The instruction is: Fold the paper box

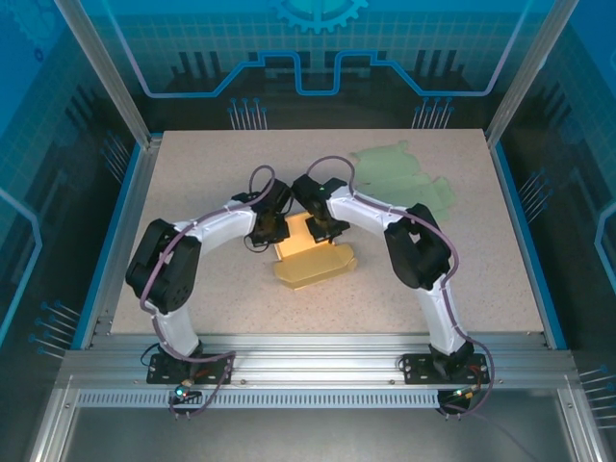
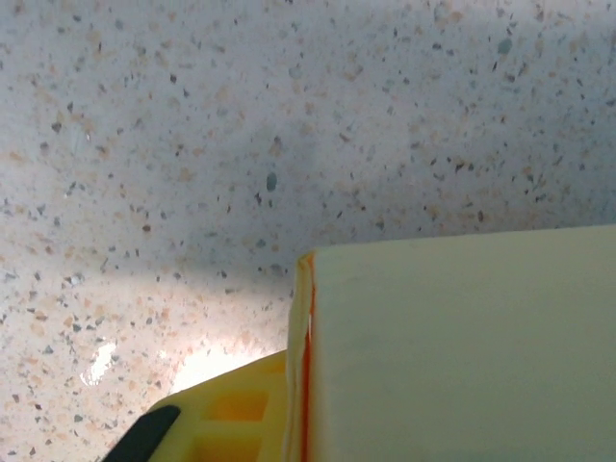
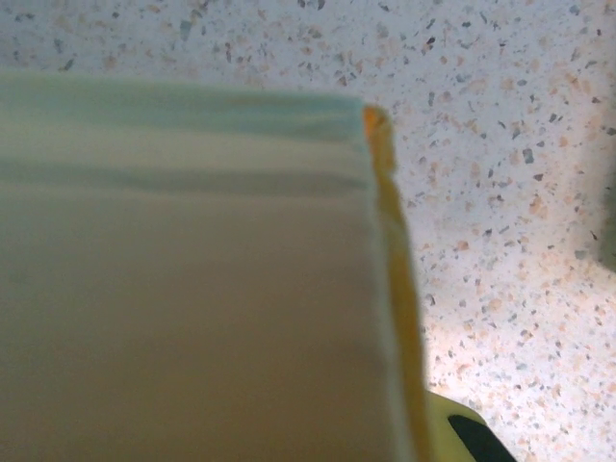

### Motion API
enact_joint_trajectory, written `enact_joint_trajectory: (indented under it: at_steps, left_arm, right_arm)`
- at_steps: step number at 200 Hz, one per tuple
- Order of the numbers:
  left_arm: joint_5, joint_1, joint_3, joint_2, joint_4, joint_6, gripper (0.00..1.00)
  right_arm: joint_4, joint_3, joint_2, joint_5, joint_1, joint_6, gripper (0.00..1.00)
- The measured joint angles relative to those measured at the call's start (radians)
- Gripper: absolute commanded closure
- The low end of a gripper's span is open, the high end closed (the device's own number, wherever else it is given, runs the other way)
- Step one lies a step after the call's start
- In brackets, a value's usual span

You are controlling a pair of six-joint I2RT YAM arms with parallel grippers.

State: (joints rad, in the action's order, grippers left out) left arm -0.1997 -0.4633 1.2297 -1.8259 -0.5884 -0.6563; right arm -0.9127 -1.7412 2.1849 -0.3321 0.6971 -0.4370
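Currently: paper box (image 1: 313, 262), yellow, part-formed, at mid-worktop (image 1: 212, 173); left tool (image 1: 267, 236) and right tool (image 1: 320, 231) each pinched tight on its raised far panel; advise moving both in step, creasing squarely along the fold, without tearing thin card.

The left arm (image 1: 178, 260) and right arm (image 1: 419, 255) rise from their bases with elbows bowed outward, and their forearms slant inward toward the middle. The left tool (image 1: 264, 234) and right tool (image 1: 324, 231) point down, near each other but apart, wrists angled toward one another. Each tool's jaws are closed.
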Motion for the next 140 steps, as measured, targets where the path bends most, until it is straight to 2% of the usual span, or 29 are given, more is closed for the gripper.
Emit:
enact_joint_trajectory:
  at_steps: [59, 90, 121, 140]
  left_arm:
    - [-0.069, -0.028, 0.134, -0.098, -0.116, 0.004, 0.86]
    - [-0.126, -0.038, 0.139, -0.119, -0.131, 0.006, 0.80]
    - [-0.134, -0.037, 0.139, -0.130, -0.129, 0.012, 0.77]
    - [-0.135, -0.036, 0.138, -0.128, -0.129, 0.023, 0.70]
  right_arm:
    - [-0.003, -0.014, 0.013, 0.077, -0.047, 0.016, 0.89]
    - [-0.031, -0.069, 0.050, 0.080, -0.055, 0.031, 0.89]
    - [-0.074, -0.124, 0.084, 0.083, -0.057, 0.043, 0.89]
    - [-0.085, -0.134, 0.089, 0.082, -0.057, 0.045, 0.89]
